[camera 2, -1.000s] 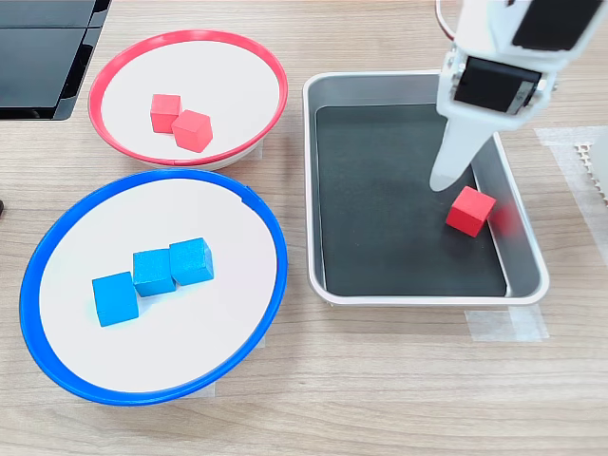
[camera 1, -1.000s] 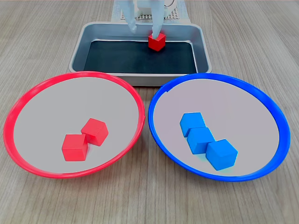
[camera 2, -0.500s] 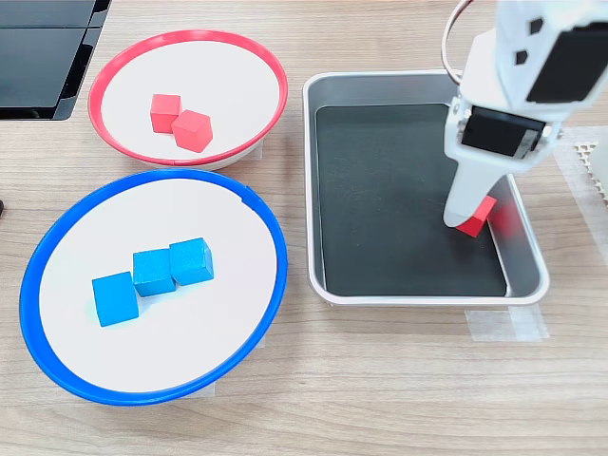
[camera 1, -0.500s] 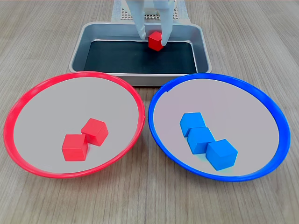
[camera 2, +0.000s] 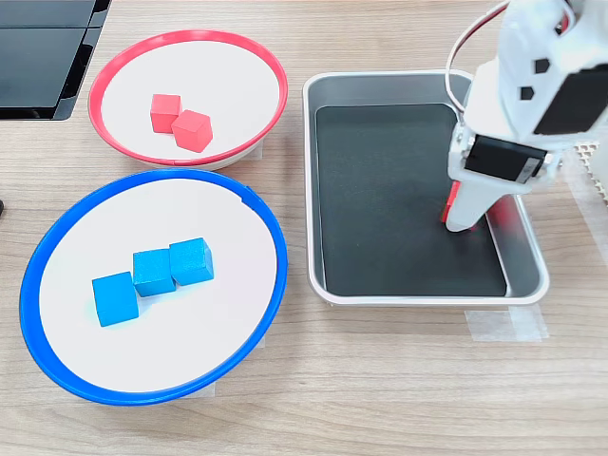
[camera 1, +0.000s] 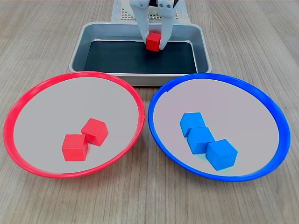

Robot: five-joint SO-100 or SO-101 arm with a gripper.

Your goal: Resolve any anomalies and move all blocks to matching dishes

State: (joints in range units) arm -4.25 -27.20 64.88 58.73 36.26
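Nearest in the first exterior view, the red-rimmed dish [camera 1: 29,96] is seen to hold two red blocks [camera 1: 74,147] touching each other, and the blue-rimmed dish [camera 1: 273,112] three blue blocks [camera 1: 201,139] in a touching row. Farther back, the third red block [camera 1: 153,41] sits in the grey tray [camera 1: 202,49], toward its far wall. It is judged to be light, rigid and glossy, so somewhat slippery; it is best taken on two opposite flat faces, squarely, not across corners. The gripper [camera 1: 153,39] is lowered over it, with one white finger [camera 1: 141,24] at each side face. The jaws are narrowed to about the block's width; whether they are pressed firmly against it cannot be told.
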